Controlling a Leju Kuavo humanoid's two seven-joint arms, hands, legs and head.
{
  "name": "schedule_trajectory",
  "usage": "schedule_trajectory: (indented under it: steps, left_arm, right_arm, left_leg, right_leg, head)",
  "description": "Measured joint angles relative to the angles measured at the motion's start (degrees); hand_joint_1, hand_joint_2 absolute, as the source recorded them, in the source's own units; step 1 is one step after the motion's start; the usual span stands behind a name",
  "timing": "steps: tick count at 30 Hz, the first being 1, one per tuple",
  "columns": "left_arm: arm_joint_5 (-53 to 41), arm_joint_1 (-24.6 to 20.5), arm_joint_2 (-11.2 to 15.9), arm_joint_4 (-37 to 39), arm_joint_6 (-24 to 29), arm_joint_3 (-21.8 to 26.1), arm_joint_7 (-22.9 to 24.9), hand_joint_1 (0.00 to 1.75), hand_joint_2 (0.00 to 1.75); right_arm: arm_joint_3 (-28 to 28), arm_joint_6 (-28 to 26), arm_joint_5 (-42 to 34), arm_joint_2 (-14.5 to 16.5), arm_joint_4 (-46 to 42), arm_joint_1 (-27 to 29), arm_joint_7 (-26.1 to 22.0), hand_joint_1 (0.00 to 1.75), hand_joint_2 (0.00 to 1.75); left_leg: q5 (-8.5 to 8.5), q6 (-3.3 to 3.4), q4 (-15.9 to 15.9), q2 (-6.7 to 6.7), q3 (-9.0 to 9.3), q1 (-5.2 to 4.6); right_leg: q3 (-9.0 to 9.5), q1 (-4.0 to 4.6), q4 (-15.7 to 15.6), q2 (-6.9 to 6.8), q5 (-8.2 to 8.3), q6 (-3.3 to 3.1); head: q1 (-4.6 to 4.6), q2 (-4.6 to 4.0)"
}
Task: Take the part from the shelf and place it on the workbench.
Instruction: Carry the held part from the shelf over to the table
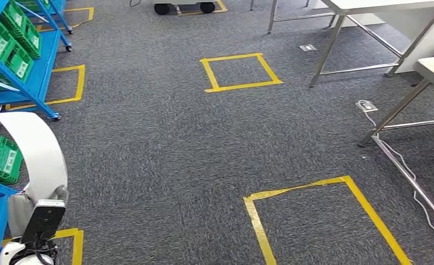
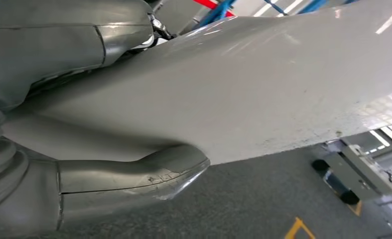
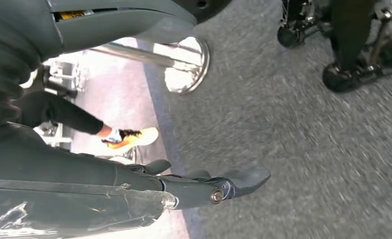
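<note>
The part [image 2: 263, 94], a curved white panel, is clamped in the left robot hand [image 2: 79, 119], off the blue shelf [image 1: 35, 83]. This looks like the carry step: next, walk to the worktop [image 1: 391, 5]. The right robot hand [image 3: 134, 184] hangs with fingers extended, holding nothing.

Shelf [image 1: 21, 55] left, tables [image 1: 369, 11] right (floor [image 1: 176, 154] between).

Showing in head view: one white curved part [image 1: 35, 149], two blue shelves [image 1: 41, 72], several yellow tape squares [image 1: 240, 72], two tables [image 1: 380, 5].
</note>
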Motion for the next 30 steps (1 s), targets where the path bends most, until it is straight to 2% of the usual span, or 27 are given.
schedule_trajectory:
  steps: [1, 2, 3, 4, 5, 6, 8, 9, 10, 11, 12, 13, 14, 15, 16, 17, 19, 20, 21, 23, 24, 25, 26, 27, 28, 29, 30]
  left_arm:
    - [-0.02, -0.02, 0.07, 0.02, -0.02, 0.04, 0.0, 1.75, 1.75]
    - [-0.05, -0.05, 0.14, 0.03, -0.03, 0.08, 0.0, 1.75, 1.75]
    - [-0.15, -0.09, 0.21, 0.04, -0.03, 0.11, 0.0, 1.75, 1.75]
    - [-0.28, -0.13, 0.26, 0.04, -0.03, 0.15, 0.0, 1.75, 1.75]
    - [-0.42, -0.15, 0.28, 0.09, -0.05, 0.16, 0.0, 1.75, 1.75]
    - [-0.53, -0.18, 0.28, 0.14, -0.07, 0.18, 0.0, 1.75, 1.75]
    - [-0.71, -0.3, 0.29, 0.23, -0.07, 0.2, 0.0, 1.75, 1.75]
    - [-0.83, -0.45, 0.3, 0.23, -0.02, 0.21, 0.0, 1.75, 1.75]
    - [-0.97, -0.56, 0.3, 0.23, 0.03, 0.22, 0.0, 1.75, 1.75]
    - [-1.1, -0.61, 0.3, 0.24, 0.07, 0.22, 0.0, 1.75, 1.75]
    - [-1.2, -0.6, 0.3, 0.26, 0.1, 0.23, 0.0, 1.75, 1.75]
    - [-1.24, -0.53, 0.31, 0.29, 0.12, 0.25, 0.0, 1.75, 1.75]
    - [-1.28, -0.48, 0.33, 0.33, 0.14, 0.27, 0.0, 1.75, 1.75]
    - [-1.36, -0.47, 0.34, 0.36, 0.18, 0.29, 0.0, 1.75, 1.75]
    - [-1.45, -0.47, 0.35, 0.38, 0.22, 0.29, 0.0, 1.75, 1.75]
    - [-1.56, -0.47, 0.35, 0.38, 0.27, 0.28, 0.0, 1.75, 1.75]
    - [-1.69, -0.49, 0.36, 0.38, 0.37, 0.26, 0.0, 1.75, 1.75]
    - [-1.71, -0.5, 0.37, 0.38, 0.44, 0.26, 0.0, 1.75, 1.75]
    - [-1.72, -0.5, 0.38, 0.38, 0.49, 0.26, 0.0, 1.75, 1.75]
    - [-1.75, -0.53, 0.39, 0.38, 0.56, 0.21, 0.0, 1.75, 1.75]
    - [-1.76, -0.58, 0.4, 0.38, 0.57, 0.18, 0.0, 1.75, 1.75]
    - [-1.76, -0.67, 0.41, 0.38, 0.6, 0.14, -0.02, 1.75, 1.75]
    - [-1.76, -0.76, 0.42, 0.38, 0.64, 0.1, -0.03, 1.75, 1.75]
    - [-1.76, -0.76, 0.44, 0.39, 0.68, 0.09, -0.05, 1.75, 1.75]
    - [-1.76, -0.69, 0.47, 0.43, 0.72, 0.08, -0.07, 1.75, 1.75]
    - [-1.76, -0.56, 0.51, 0.49, 0.73, 0.07, -0.07, 1.75, 1.75]
    - [-1.76, -0.45, 0.57, 0.56, 0.73, 0.06, -0.07, 1.75, 1.75]
  right_arm:
    - [-0.06, -0.03, 0.05, -0.03, 0.04, -0.01, -0.03, 0.0, 1.75]
    - [-0.1, -0.04, 0.09, -0.04, 0.1, -0.01, -0.03, 0.0, 1.75]
    - [-0.14, -0.05, 0.13, -0.07, 0.14, -0.04, -0.03, 0.0, 1.75]
    - [-0.16, -0.05, 0.16, -0.12, 0.16, -0.13, -0.03, 0.0, 1.75]
    - [-0.18, -0.05, 0.19, -0.18, 0.18, -0.22, -0.03, 0.0, 1.75]
    - [-0.18, -0.06, 0.2, -0.25, 0.19, -0.28, -0.04, 0.0, 1.75]
    - [-0.2, -0.08, 0.23, -0.4, 0.25, -0.18, -0.05, 0.0, 1.75]
    - [-0.21, -0.08, 0.24, -0.46, 0.34, -0.06, -0.05, 0.0, 1.75]
    - [-0.22, -0.09, 0.26, -0.51, 0.45, -0.02, 0.02, 0.0, 1.75]
    - [-0.22, -0.09, 0.29, -0.55, 0.55, -0.1, 0.13, 0.0, 1.75]
    - [-0.22, -0.09, 0.32, -0.55, 0.63, -0.22, 0.23, 0.0, 1.75]
    - [-0.22, -0.09, 0.34, -0.55, 0.68, -0.36, 0.28, 0.0, 1.75]
    - [-0.22, -0.09, 0.36, -0.55, 0.7, -0.42, 0.26, 0.0, 1.75]
    - [-0.23, -0.09, 0.37, -0.56, 0.72, -0.41, 0.2, 0.0, 1.75]
    - [-0.24, -0.1, 0.4, -0.57, 0.75, -0.35, 0.17, 0.0, 1.75]
    - [-0.26, -0.1, 0.45, -0.59, 0.77, -0.29, 0.22, 0.0, 1.75]
    - [-0.37, -0.09, 0.54, -0.62, 0.84, -0.29, 0.32, 0.0, 1.75]
    - [-0.44, -0.09, 0.57, -0.63, 0.89, -0.37, 0.33, 0.0, 1.75]
    - [-0.5, -0.09, 0.58, -0.63, 0.94, -0.45, 0.32, 0.0, 1.75]
    - [-0.58, -0.1, 0.6, -0.67, 1.02, -0.55, 0.3, 0.0, 1.75]
    - [-0.61, -0.11, 0.62, -0.68, 1.03, -0.55, 0.3, 0.0, 1.75]
    - [-0.63, -0.11, 0.63, -0.7, 1.05, -0.58, 0.3, 0.0, 1.75]
    - [-0.67, -0.11, 0.65, -0.73, 1.07, -0.66, 0.31, 0.0, 1.75]
    - [-0.72, -0.11, 0.66, -0.76, 1.09, -0.76, 0.29, 0.0, 1.75]
    - [-0.79, -0.11, 0.66, -0.8, 1.12, -0.9, 0.19, 0.0, 1.75]
    - [-0.86, -0.11, 0.66, -0.83, 1.14, -1.0, 0.05, 0.0, 1.75]
    - [-0.93, -0.11, 0.66, -0.84, 1.18, -1.0, -0.08, 0.0, 1.75]
  left_leg:
    - [1.31, 0.02, -0.77, -0.15, 0.17, 0.06]
    - [3.42, 0.04, -3.56, -0.58, 1.34, 0.18]
    - [5.62, -0.03, -7.44, -1.92, 3.07, 0.43]
    - [7.02, -0.07, -11.21, -3.4, 4.69, 0.7]
    - [7.82, -0.08, -13.9, -4.63, 5.87, 0.87]
    - [7.91, 0.04, -15.29, -5.46, 6.41, 0.92]
    - [7.79, 0.71, -15.61, -4.48, 6.51, 0.76]
    - [7.84, 1.14, -15.72, -3.84, 6.58, 0.76]
    - [7.89, 1.52, -15.84, -3.11, 6.71, 0.78]
    - [7.88, 1.85, -15.96, -2.35, 6.84, 0.78]
    - [7.78, 2.1, -15.97, -1.6, 6.95, 0.62]
    - [7.63, 2.24, -15.97, -0.77, 7.04, 0.45]
    - [7.45, 2.32, -15.97, 0.04, 7.17, 0.31]
    - [7.21, 2.33, -15.96, 0.8, 7.37, 0.23]
    - [6.92, 2.3, -15.96, 1.53, 7.68, 0.19]
    - [6.55, 2.21, -15.96, 2.21, 8.12, 0.17]
    - [5.68, 1.82, -15.97, 3.48, 9.15, 0.02]
    - [5.28, 1.55, -15.98, 4.0, 9.55, -0.09]
    - [4.97, 1.27, -16.04, 4.43, 9.87, -0.19]
    - [4.54, 0.66, -16.37, 5.33, 10.5, -0.14]
    - [4.29, 0.33, -16.38, 5.16, 10.83, -0.01]
    - [3.81, 0.03, -15.62, 4.37, 10.7, 0.12]
    - [2.94, -0.22, -13.65, 3.17, 9.81, 0.2]
    - [1.81, -0.35, -10.44, 1.73, 7.97, 0.29]
    - [0.52, -0.44, -6.34, 0.77, 5.36, 0.31]
    - [-0.38, -0.51, -2.5, 0.34, 2.6, 0.33]
    - [-0.31, -0.58, -0.01, 0.17, 0.39, 0.36]
  right_leg:
    - [0.0, -0.03, 0.03, 0.81, 0.04, 0.03]
    - [0.03, -0.09, 0.08, 1.65, 0.07, 0.13]
    - [-0.03, -0.14, 0.2, 2.45, 0.1, 0.34]
    - [-0.25, -0.12, 0.55, 3.23, 0.06, 0.61]
    - [-0.57, -0.12, 0.81, 3.94, 0.06, 0.9]
    - [-0.95, -0.16, 0.99, 4.59, 0.09, 1.23]
    - [-1.73, -0.38, 0.84, 5.81, 0.32, 1.89]
    - [-2.05, -0.41, 1.04, 5.45, 0.18, 2.19]
    - [-2.73, -0.36, 2.14, 4.24, -0.53, 2.45]
    - [-3.9, -0.29, 4.57, 2.45, -1.91, 2.66]
    - [-5.65, -0.23, 8.13, 0.35, -3.74, 2.82]
    - [-7.78, -0.27, 12.28, -1.01, -5.59, 2.97]
    - [-9.63, -0.33, 15.74, -1.68, -6.79, 3.07]
    - [-10.6, -0.36, 17.49, -1.95, -6.95, 3.1]
    - [-10.38, -0.37, 16.95, -2.1, -5.98, 3.07]
    - [-8.9, -0.35, 14.06, -2.45, -4.09, 2.98]
    - [-4.52, -0.07, 6.09, -4.76, -0.6, 2.56]
    - [-2.95, 0.12, 3.44, -5.75, 0.18, 2.25]
    - [-2.18, 0.35, 2.24, -6.33, 0.24, 1.93]
    - [-1.96, 0.6, 2.04, -5.38, -0.18, 1.24]
    - [-1.67, 0.56, 1.76, -4.71, -0.3, 0.94]
    - [-1.23, 0.44, 1.45, -4.07, -0.45, 0.58]
    - [-0.7, 0.24, 1.13, -3.41, -0.62, 0.21]
    - [-0.28, 0.12, 0.97, -2.78, -0.82, -0.11]
    - [0.04, 0.07, 0.92, -2.09, -1.14, -0.41]
    - [0.34, 0.05, 0.91, -1.27, -1.47, -0.57]
    - [0.75, 0.03, 0.91, -0.36, -1.84, -0.61]
  head:
    - [-0.01, 0.0]
    - [0.0, 0.0]
    - [-0.01, 0.0]
    - [-0.01, 0.0]
    - [0.02, 0.0]
    - [-0.01, 0.0]
    - [-0.02, 0.0]
    - [0.03, 0.0]
    - [0.27, 0.0]
    - [0.48, 0.0]
    - [0.72, 0.0]
    - [0.85, 0.0]
    - [0.86, 0.0]
    - [0.86, 0.0]
    - [0.87, 0.0]
    - [0.87, 0.0]
    - [0.84, 0.0]
    - [0.78, 0.0]
    - [0.71, 0.0]
    - [0.59, 0.0]
    - [0.54, 0.0]
    - [0.34, 0.0]
    - [0.16, 0.0]
    - [-0.09, 0.0]
    - [-0.28, 0.0]
    - [-0.31, 0.0]
    - [-0.37, 0.0]
